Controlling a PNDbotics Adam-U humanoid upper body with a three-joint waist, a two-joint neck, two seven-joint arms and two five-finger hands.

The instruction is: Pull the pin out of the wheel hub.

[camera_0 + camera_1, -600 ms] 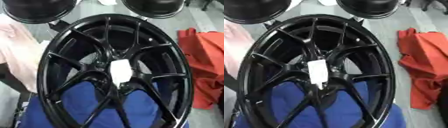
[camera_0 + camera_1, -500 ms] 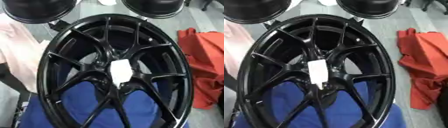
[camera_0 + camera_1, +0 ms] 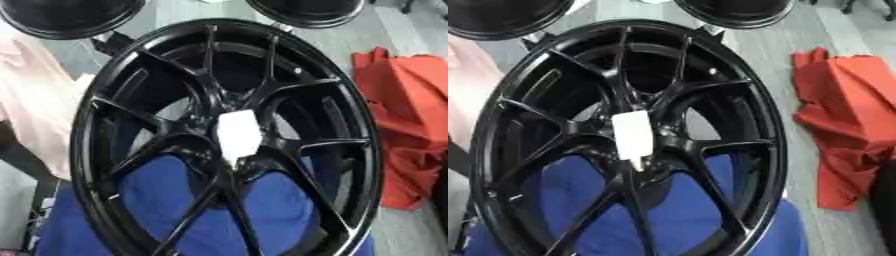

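With neither robot hand in view, a white pin [image 3: 238, 135] stands in the black wheel hub [image 3: 229, 150]; it looks light and rigid, best gripped around its exposed body.

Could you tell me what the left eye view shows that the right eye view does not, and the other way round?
Only the left eye view shows the wide pale pink cloth beside the wheel; the right eye view catches only a strip of it. Both views show a dark shape at the right edge below the red cloth. Both share the black wheel, the white piece at its hub, the blue fabric behind the spokes and two black round things above. Neither shows a robot hand.
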